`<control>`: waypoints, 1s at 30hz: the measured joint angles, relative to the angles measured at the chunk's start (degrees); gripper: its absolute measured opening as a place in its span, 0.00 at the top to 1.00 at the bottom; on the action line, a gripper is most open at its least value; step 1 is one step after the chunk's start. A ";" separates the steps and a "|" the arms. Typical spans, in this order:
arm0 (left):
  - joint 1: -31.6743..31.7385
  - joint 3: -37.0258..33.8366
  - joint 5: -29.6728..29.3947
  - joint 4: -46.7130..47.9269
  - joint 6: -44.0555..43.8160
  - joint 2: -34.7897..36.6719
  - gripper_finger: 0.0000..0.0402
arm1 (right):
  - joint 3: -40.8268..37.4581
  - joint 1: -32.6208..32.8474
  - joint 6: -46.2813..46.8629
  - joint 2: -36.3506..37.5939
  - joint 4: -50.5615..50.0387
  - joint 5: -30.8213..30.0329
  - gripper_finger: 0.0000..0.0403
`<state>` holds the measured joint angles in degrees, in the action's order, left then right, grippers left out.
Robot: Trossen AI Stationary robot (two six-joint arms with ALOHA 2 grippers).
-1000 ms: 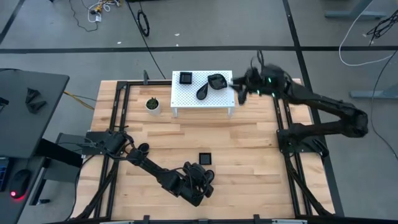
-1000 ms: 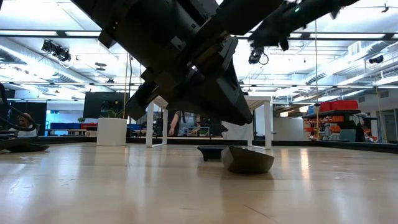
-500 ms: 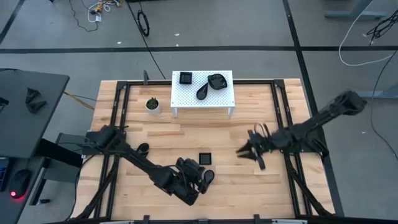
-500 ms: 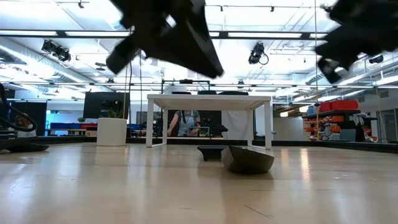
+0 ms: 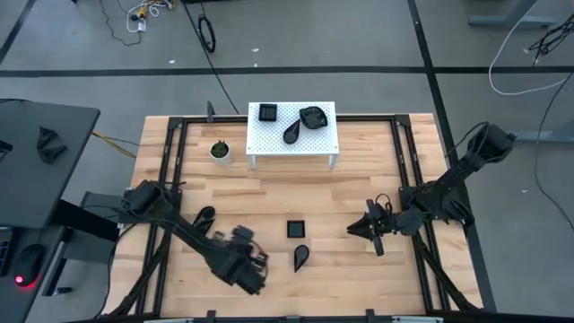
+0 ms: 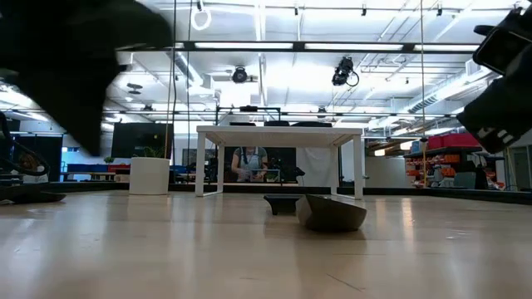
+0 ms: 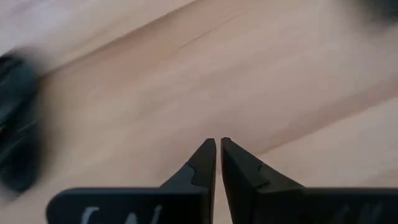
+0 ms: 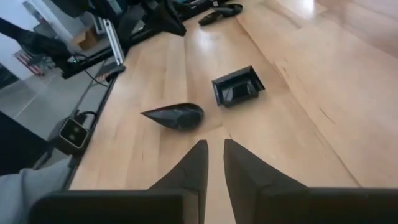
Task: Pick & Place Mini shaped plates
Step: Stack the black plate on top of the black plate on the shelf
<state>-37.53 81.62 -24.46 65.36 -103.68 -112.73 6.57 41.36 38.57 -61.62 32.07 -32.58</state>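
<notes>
My right gripper [image 8: 213, 163] — narrowly parted, empty — faces the glossy black teardrop plate [image 8: 175, 116]; next I'd reach and clamp its rim.

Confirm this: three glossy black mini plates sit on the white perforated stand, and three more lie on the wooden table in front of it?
Yes. The white perforated stand does hold three, and the high view shows three in front: a glossy black square plate, a teardrop plate and another black plate by the left arm on the wooden table.
</notes>
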 joint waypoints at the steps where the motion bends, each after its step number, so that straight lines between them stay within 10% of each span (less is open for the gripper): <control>1: -0.87 0.00 2.46 3.08 -2.92 0.00 0.92 | -0.02 0.00 -0.10 -0.45 0.79 -0.02 0.86; 7: -5.67 -1.92 9.17 9.67 -18.33 0.04 0.82 | 0.00 0.00 -0.40 -2.75 3.24 -0.08 0.86; 14: -5.07 -11.23 -6.19 -14.38 -19.53 0.04 0.67 | 0.00 -0.02 -0.23 -4.46 4.31 -0.08 0.86; 20: 4.80 -18.55 -10.78 -43.31 -2.64 -0.06 0.62 | 0.00 -0.04 -0.42 -5.27 5.46 -2.51 0.86; 30: 14.98 -14.22 -9.79 -57.07 20.54 -1.95 0.68 | 0.02 -0.04 0.00 -5.81 6.12 -4.26 0.86</control>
<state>-22.55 67.40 -34.25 8.29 -83.13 -114.68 6.59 41.32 38.56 -67.44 38.20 -36.84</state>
